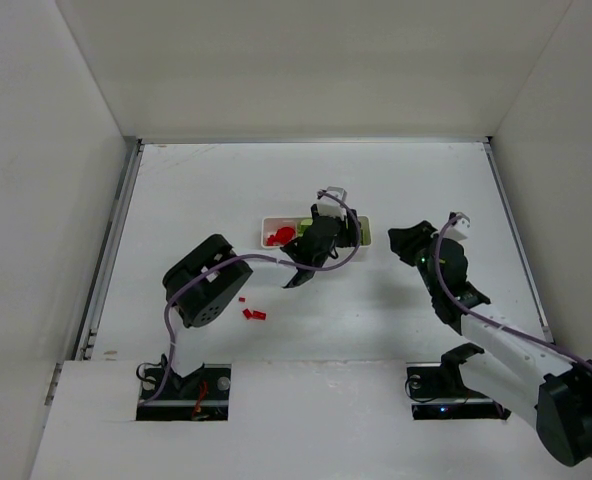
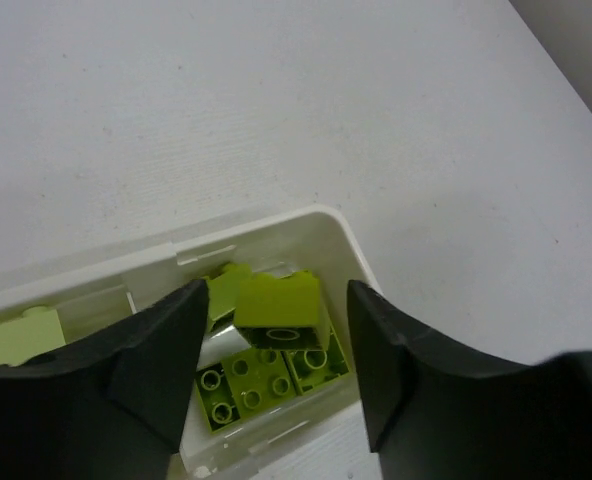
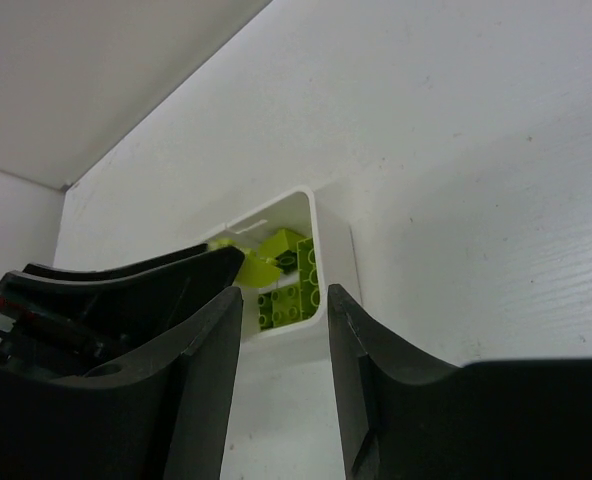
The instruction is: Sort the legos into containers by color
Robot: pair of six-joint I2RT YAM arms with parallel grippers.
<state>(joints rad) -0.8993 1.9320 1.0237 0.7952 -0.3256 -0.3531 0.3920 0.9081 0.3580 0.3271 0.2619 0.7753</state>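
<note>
the left gripper (image 2: 274, 305) is seen with its jaws spread wide, holding nothing, directly above the end compartment (image 2: 348, 262) of the white tray (image 2: 96, 262). between the jaws, a little below them, a tilted yellow-green brick (image 2: 276, 308) is still dropping, above other yellow-green bricks (image 2: 244, 385) that sit flat, studs up, on the compartment floor; it appears apart from both fingers, so the release is judged made and the next step is the withdrawal. it is best done as a straight lift with the jaws wide, so that neither finger is dragged against the dropped brick or hooked under the tray's thin rim, which runs just outside the jaw nearer the tray's end. a sideways pull is to be avoided, since the light tray could be slid across the table (image 1: 396, 180). the right gripper (image 3: 284, 300) is parted and empty, with the same compartment framed in the gap ahead of its jaws; it is placed beyond the tray's end, apart from it, and should be given room. red bricks (image 1: 279, 236) are gathered in the compartment at the opposite end of the tray. two or three loose red bricks (image 1: 253, 314) are left on the table well behind the left jaws, toward that arm's base, and are judged the next to be fetched.
</note>
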